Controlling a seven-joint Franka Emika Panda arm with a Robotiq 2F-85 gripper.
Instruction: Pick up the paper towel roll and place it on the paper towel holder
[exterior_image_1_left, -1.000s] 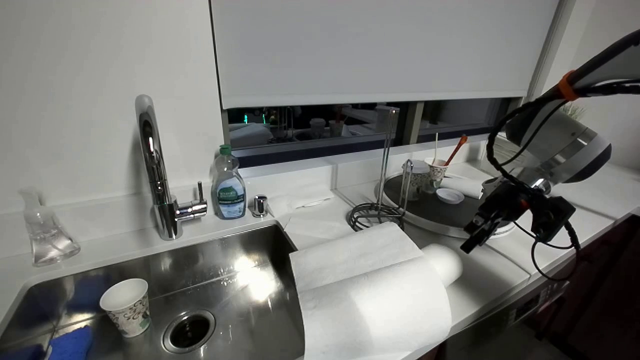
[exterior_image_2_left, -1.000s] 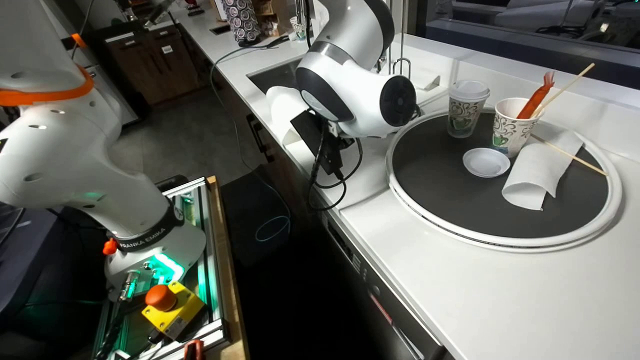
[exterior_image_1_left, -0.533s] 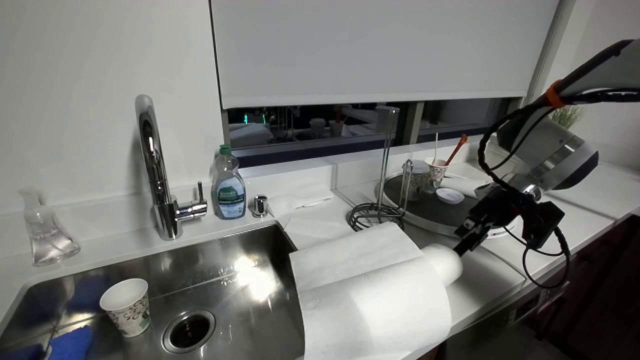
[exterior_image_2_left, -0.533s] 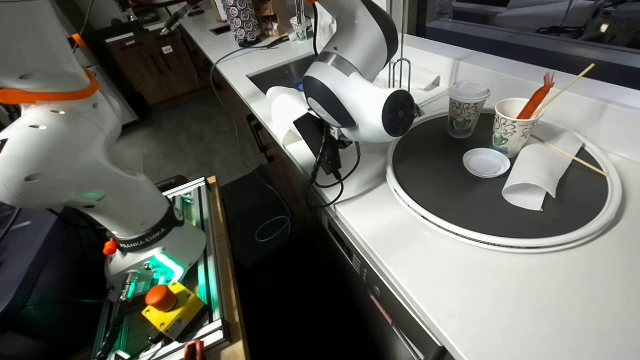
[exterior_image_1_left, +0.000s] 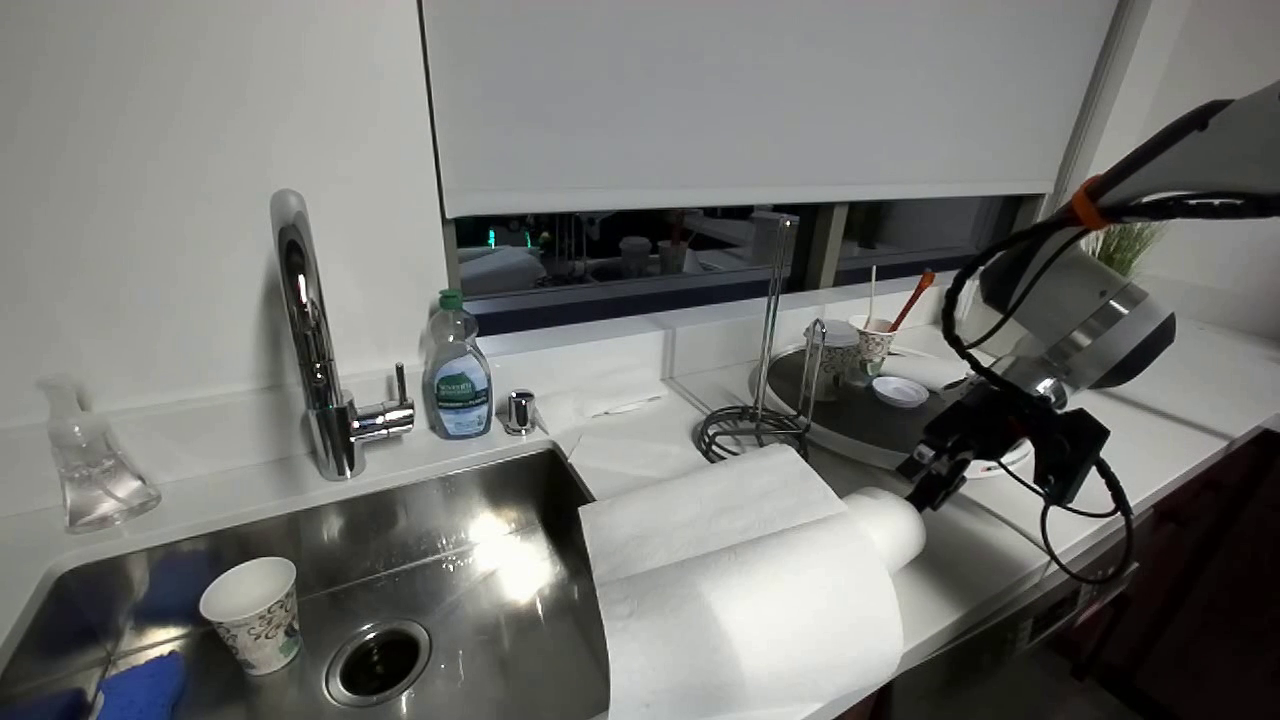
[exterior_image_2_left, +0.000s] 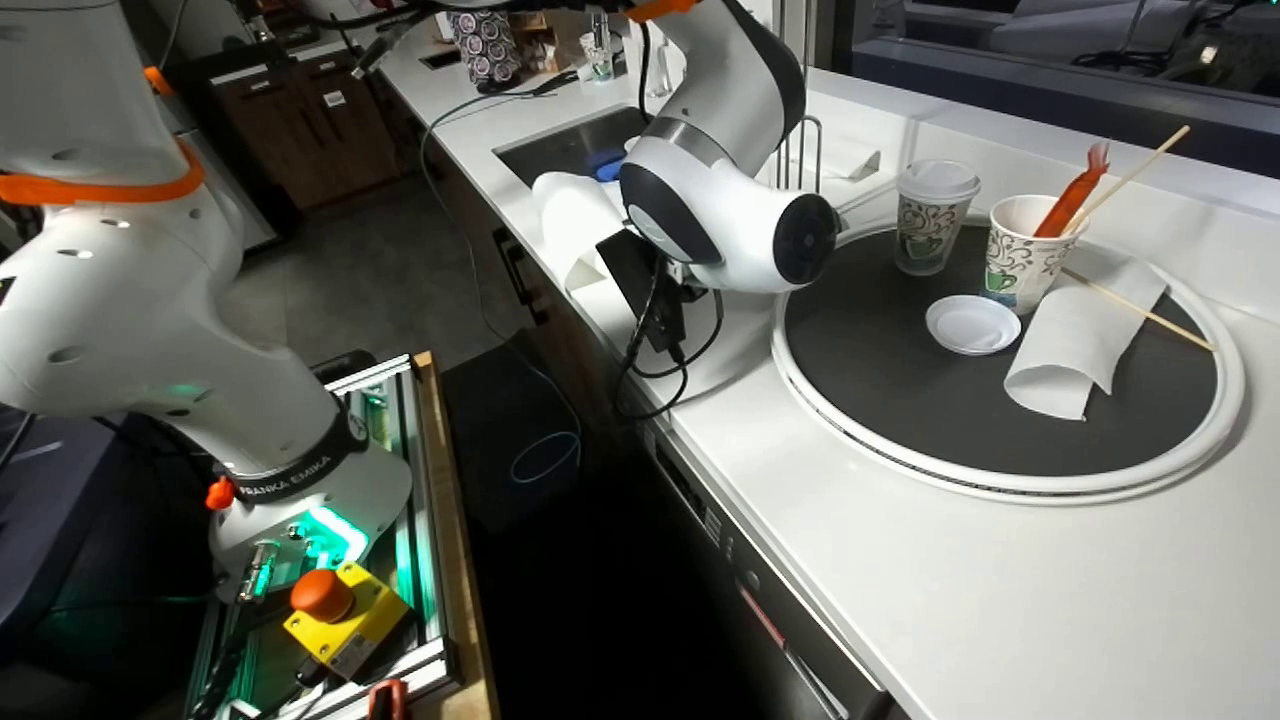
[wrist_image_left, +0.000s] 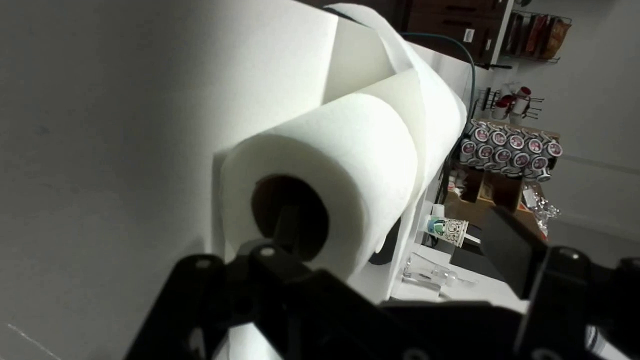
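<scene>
The paper towel roll (exterior_image_1_left: 760, 620) lies on its side on the counter beside the sink, with a loose sheet hanging towards the sink. It also shows in an exterior view (exterior_image_2_left: 575, 215), partly behind the arm. The paper towel holder (exterior_image_1_left: 772, 325) stands upright behind the roll, with no roll on it; in an exterior view its loop (exterior_image_2_left: 818, 155) shows beside the arm. My gripper (exterior_image_1_left: 922, 492) is at the roll's near end. In the wrist view the gripper (wrist_image_left: 395, 225) is open: one finger reaches into the dark core hole, the other is outside the roll's wall, apart from it.
The sink (exterior_image_1_left: 470, 560) holds a paper cup (exterior_image_1_left: 255, 615) and a blue sponge (exterior_image_1_left: 142, 688). A soap bottle (exterior_image_1_left: 460, 375) and tap (exterior_image_1_left: 315, 330) stand behind it. A dark round tray (exterior_image_2_left: 880, 390) carries cups, a lid and a paper piece.
My gripper has moved left and slightly down in an exterior view, up to the roll's end. The roll and the holder have not moved.
</scene>
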